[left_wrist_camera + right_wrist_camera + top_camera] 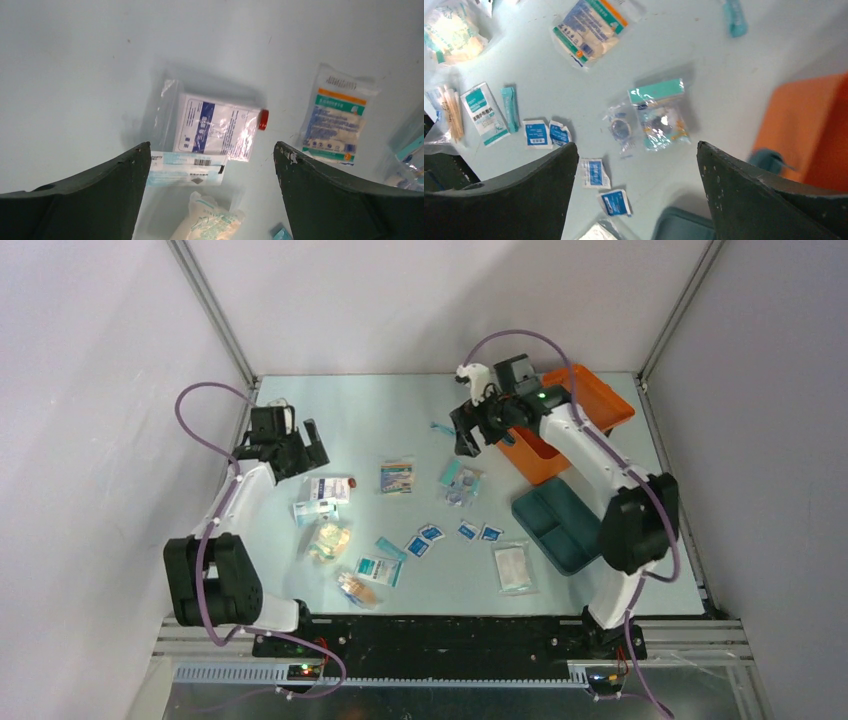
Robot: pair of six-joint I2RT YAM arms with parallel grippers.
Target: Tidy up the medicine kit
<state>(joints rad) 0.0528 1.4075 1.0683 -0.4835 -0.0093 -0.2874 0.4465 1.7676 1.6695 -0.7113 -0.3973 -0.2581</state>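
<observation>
Left gripper (210, 150): jaws wide apart, holding nothing.
Right gripper (636, 150): jaws wide apart, holding nothing.
Kit (600, 400): near, just to this gripper's right.
Handling: likely stiff, light, slick plastic; grip a wall edge.

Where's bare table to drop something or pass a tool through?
Free: far strip of the table between left tool and right tool; also the near edge between the teal-white packet and clear packet. Crowded: the middle, around the blue sachets; right side holds the medicine kit and teal tray.
</observation>
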